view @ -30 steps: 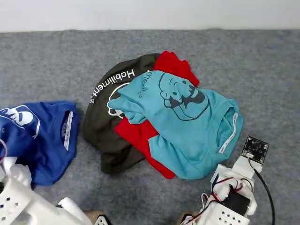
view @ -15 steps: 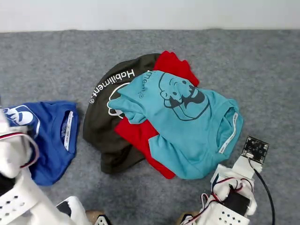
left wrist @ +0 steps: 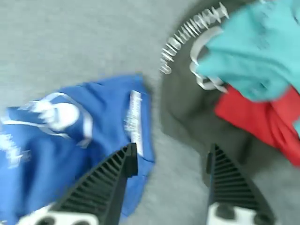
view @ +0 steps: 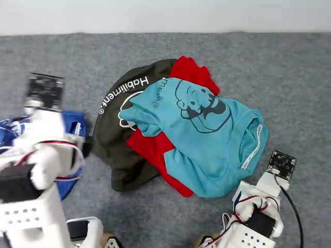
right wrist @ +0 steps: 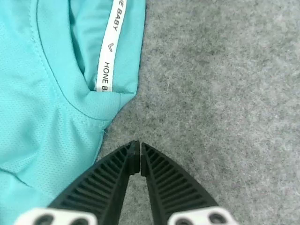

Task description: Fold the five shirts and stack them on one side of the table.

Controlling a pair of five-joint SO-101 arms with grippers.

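A teal shirt (view: 207,134) lies on top of a red shirt (view: 152,150) and a dark olive shirt (view: 111,134) in a heap at the table's middle. A blue shirt (view: 75,129) lies at the left, partly hidden by the left arm (view: 44,150). My left gripper (left wrist: 171,154) is open above the grey mat, between the blue shirt (left wrist: 70,136) and the olive shirt (left wrist: 187,112). My right gripper (right wrist: 139,157) is shut and empty on the mat, just beside the teal shirt's (right wrist: 56,93) collar edge. The right arm (view: 261,206) sits at the front right.
A grey mat (view: 289,82) covers the table; a white wall strip (view: 165,15) runs along the far side. Open mat lies at the far left, far right and along the front between the arms.
The left arm has come down from the front left corner and swung forward over the blue shirt, now covering most of it. The right arm and the heap have not moved.
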